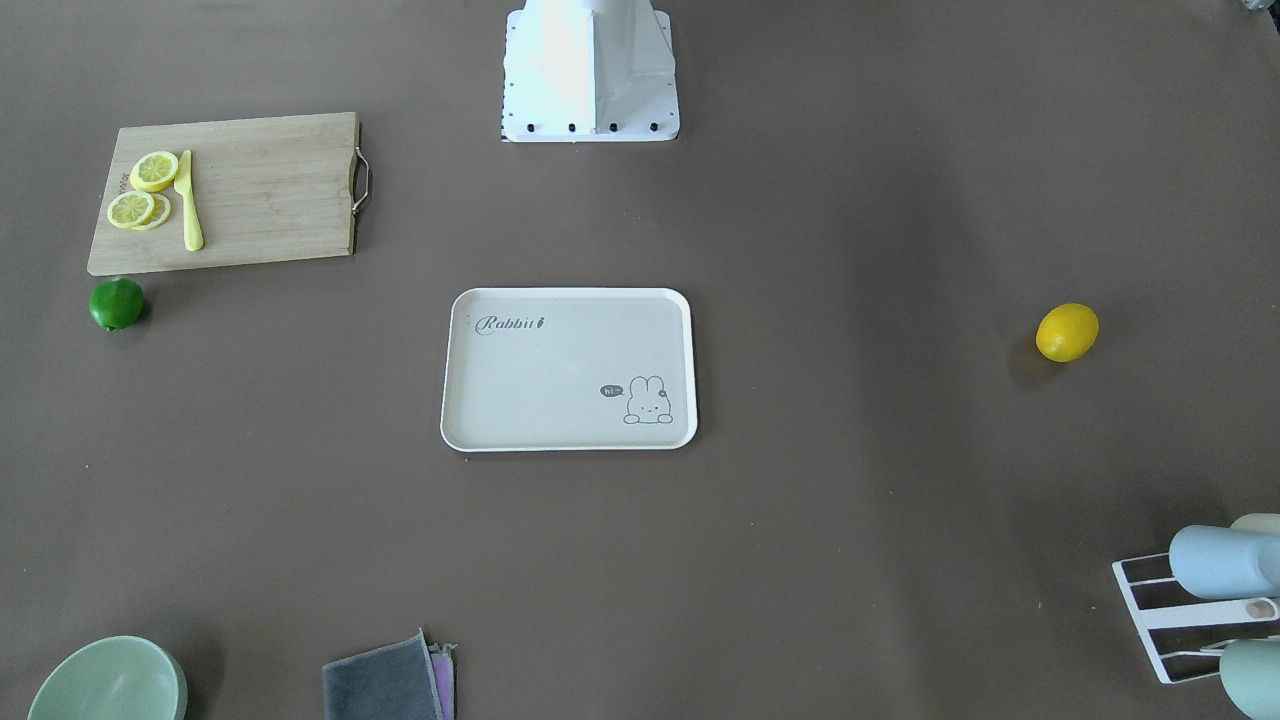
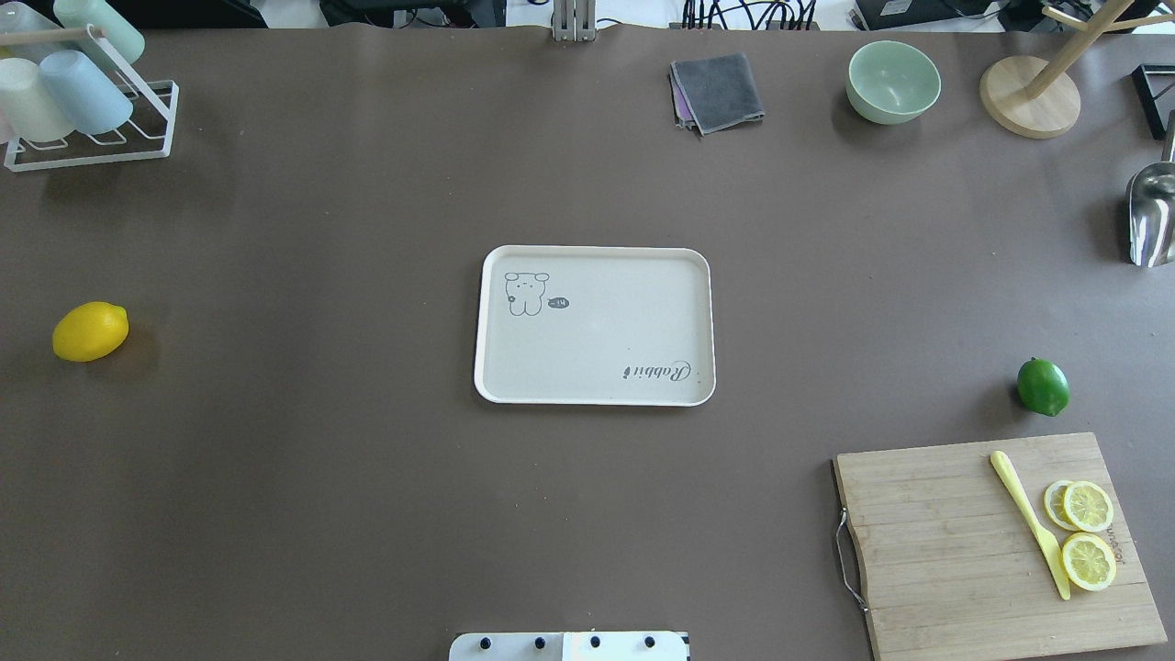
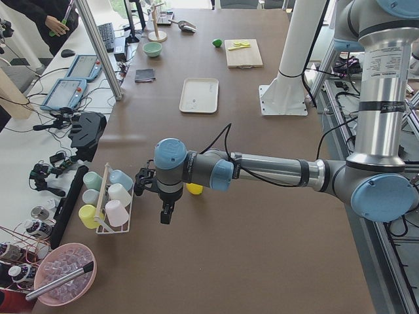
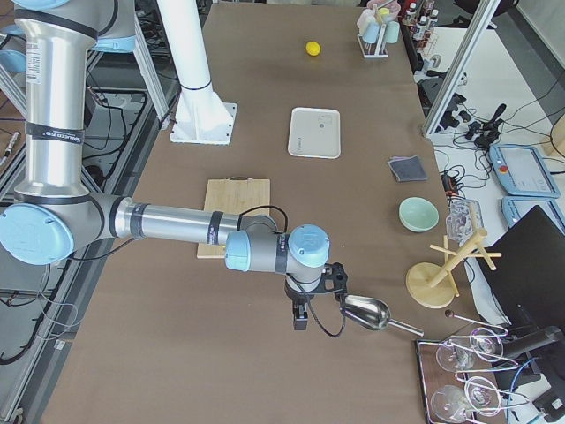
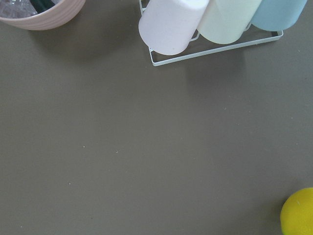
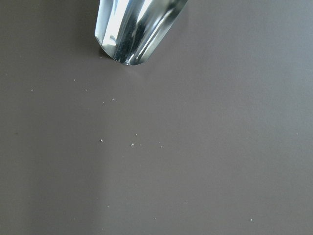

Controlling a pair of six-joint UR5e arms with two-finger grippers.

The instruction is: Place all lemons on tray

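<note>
The bright yellow lemon (image 2: 90, 331) lies on the brown table at the far left of the overhead view. It also shows at the lower right corner of the left wrist view (image 5: 298, 213). The dark green lemon (image 2: 1043, 386) lies at the right, just beyond the cutting board. The beige "Rabbit" tray (image 2: 595, 248) sits at the table's middle with nothing on it. My left gripper (image 3: 167, 216) hangs above the table beside the yellow lemon (image 3: 194, 189), near the cup rack. My right gripper (image 4: 300, 320) hangs next to a metal scoop. I cannot tell whether either is open or shut.
A wooden cutting board (image 2: 936, 551) holds lemon slices (image 2: 1088, 560) and a yellow knife (image 2: 1028, 523). A white rack with cups (image 2: 83, 92) stands far left. A green bowl (image 2: 893, 81), grey cloth (image 2: 718, 90), wooden stand (image 2: 1028, 96) and metal scoop (image 2: 1152, 216) line the far and right edges.
</note>
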